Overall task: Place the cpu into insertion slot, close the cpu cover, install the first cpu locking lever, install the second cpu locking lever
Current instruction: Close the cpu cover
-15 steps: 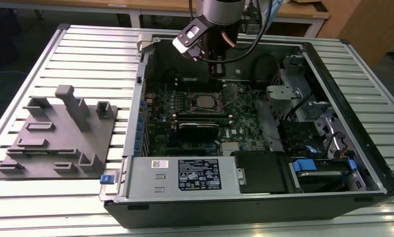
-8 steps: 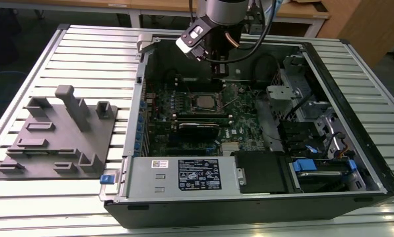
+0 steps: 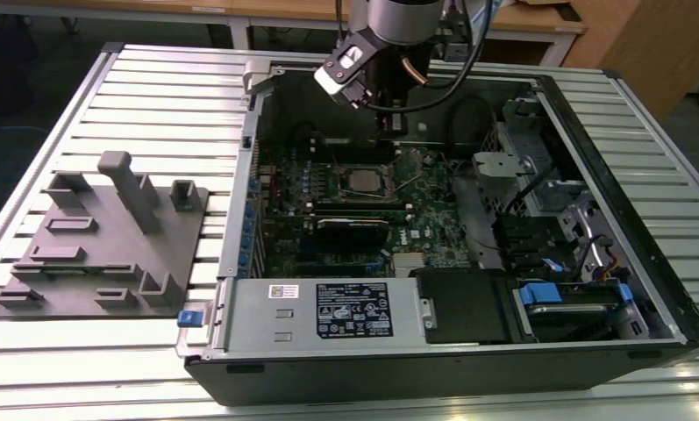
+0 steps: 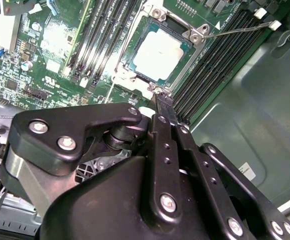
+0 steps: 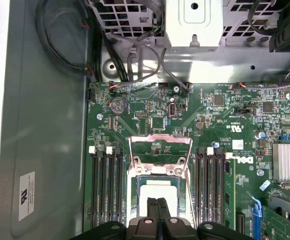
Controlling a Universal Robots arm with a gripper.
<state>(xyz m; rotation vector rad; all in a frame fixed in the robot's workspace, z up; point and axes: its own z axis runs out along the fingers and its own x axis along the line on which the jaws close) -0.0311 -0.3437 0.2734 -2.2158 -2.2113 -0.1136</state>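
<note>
The cpu (image 4: 160,55), a flat square chip with a dull silver top, lies seated in the insertion slot (image 4: 126,59) on the green motherboard; the exterior view shows the cpu (image 3: 361,179) mid-board. The cpu cover (image 5: 160,148), a thin silver frame with an open window, stands swung up off the slot. One thin wire locking lever (image 4: 237,30) sticks out sideways, released. My gripper (image 5: 158,204) hovers just above the slot's edge, its two black fingers pressed together with nothing between them. From outside, the gripper (image 3: 390,123) hangs inside the case near its back wall.
The open computer case (image 3: 630,342) lies on a slatted metal table (image 3: 162,79). Memory slots (image 5: 106,185) flank the socket on both sides. A labelled power supply box (image 3: 325,309) sits at the case front, drive cages (image 3: 537,167) on the exterior view's right, and a grey fixture (image 3: 103,237) on its left.
</note>
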